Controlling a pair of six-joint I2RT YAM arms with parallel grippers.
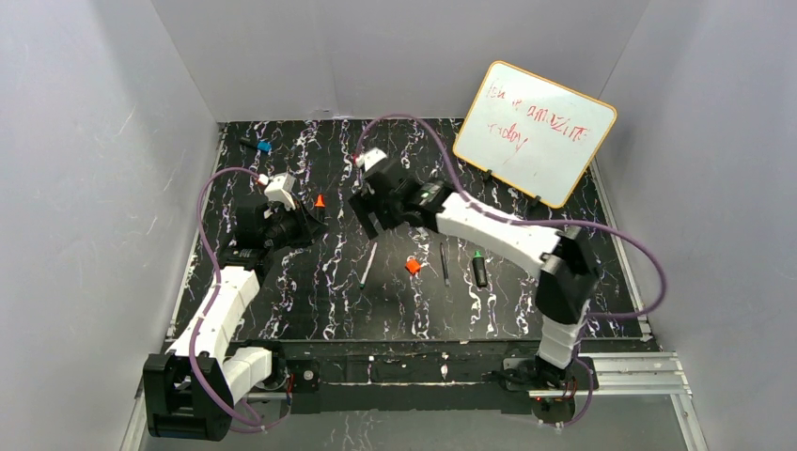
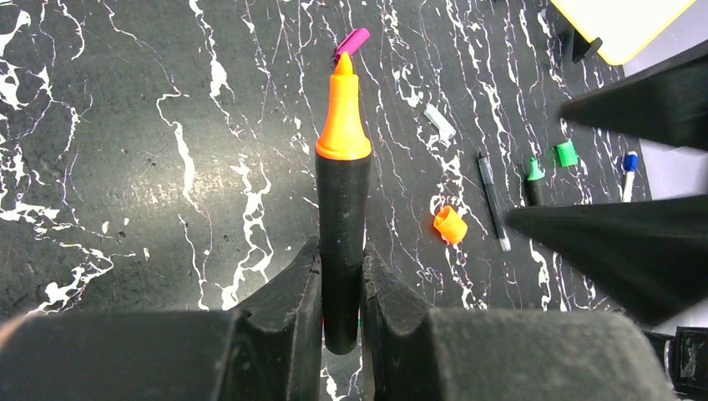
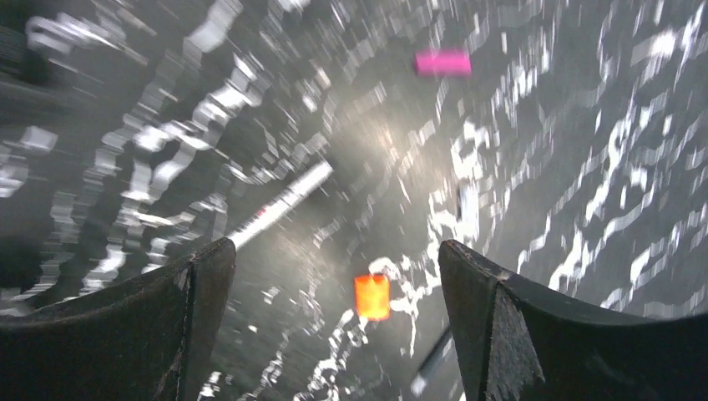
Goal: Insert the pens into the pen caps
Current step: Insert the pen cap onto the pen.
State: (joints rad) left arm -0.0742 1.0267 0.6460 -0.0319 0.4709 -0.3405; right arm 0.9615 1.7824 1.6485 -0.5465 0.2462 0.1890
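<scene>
Enclosure from above. You look down on a table top in black marble pattern with white veins, closed in by a plain pale grey back wall, left wall and right wall. At the far right a yellow-edged whiteboard with red handwriting stands tilted. An aluminium rail runs along your near right edge. Lighting is even, and the left wrist view shows a soft sheen on the marble

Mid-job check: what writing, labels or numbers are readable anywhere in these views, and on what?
Whiteboard, red handwriting, line one: seems to read "you're amazing", first word uncertain.
Whiteboard, line two: seems to read "today", faint.
White pen: a small reddish mark on the barrel, too blurred to read.
No other text can be read in any view.
</scene>
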